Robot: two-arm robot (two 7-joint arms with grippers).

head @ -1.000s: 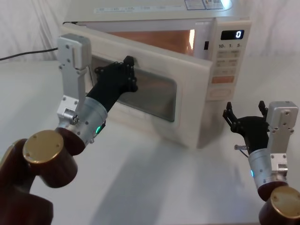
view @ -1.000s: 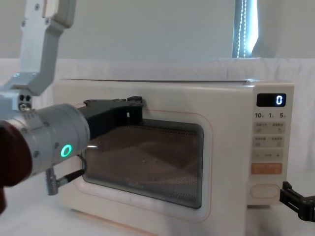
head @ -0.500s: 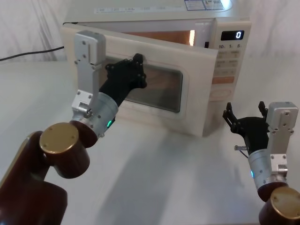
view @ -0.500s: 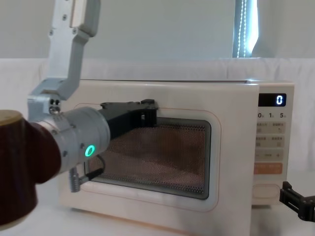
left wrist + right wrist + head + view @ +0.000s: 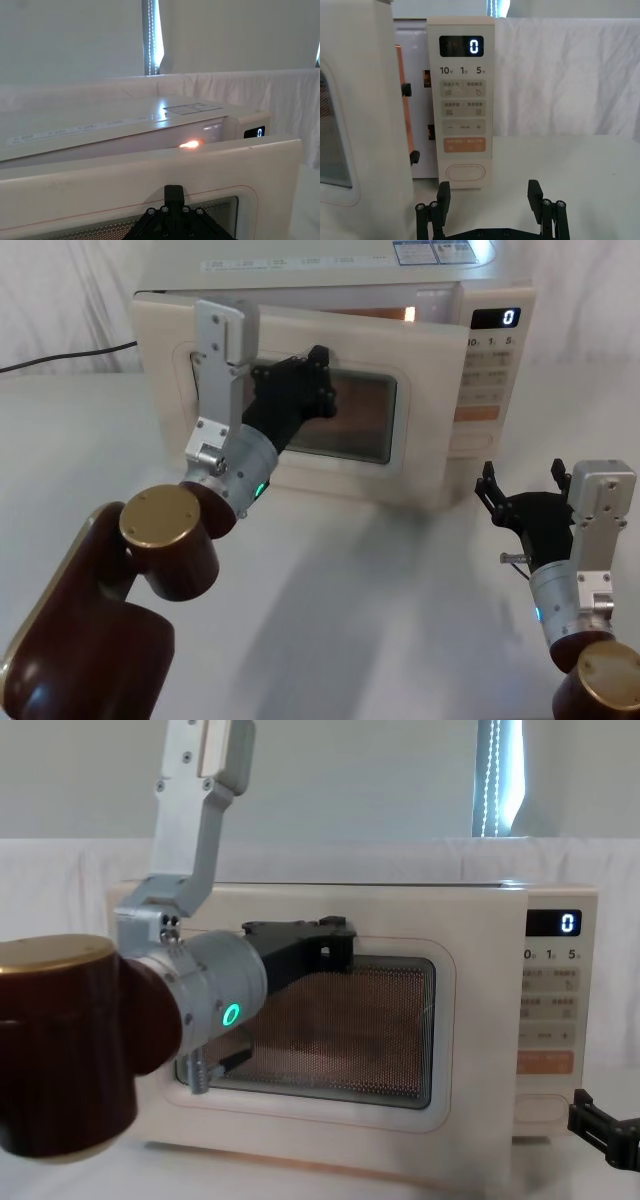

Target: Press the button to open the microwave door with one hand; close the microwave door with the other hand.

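Since a second ago my left gripper (image 5: 318, 380), fingers unreadable against the window, has swung the microwave door (image 5: 425, 410) nearly shut, so I'm closing and need one last push, right gripper (image 5: 522, 490) open near the button (image 5: 465, 173).

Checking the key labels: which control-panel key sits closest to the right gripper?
The button, the blank cream oblong at the panel's bottom, just above the open right gripper; the orange key sits higher.

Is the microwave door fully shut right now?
No, the microwave door still stands ajar, with the lit orange cavity showing in the gap beside the control panel.
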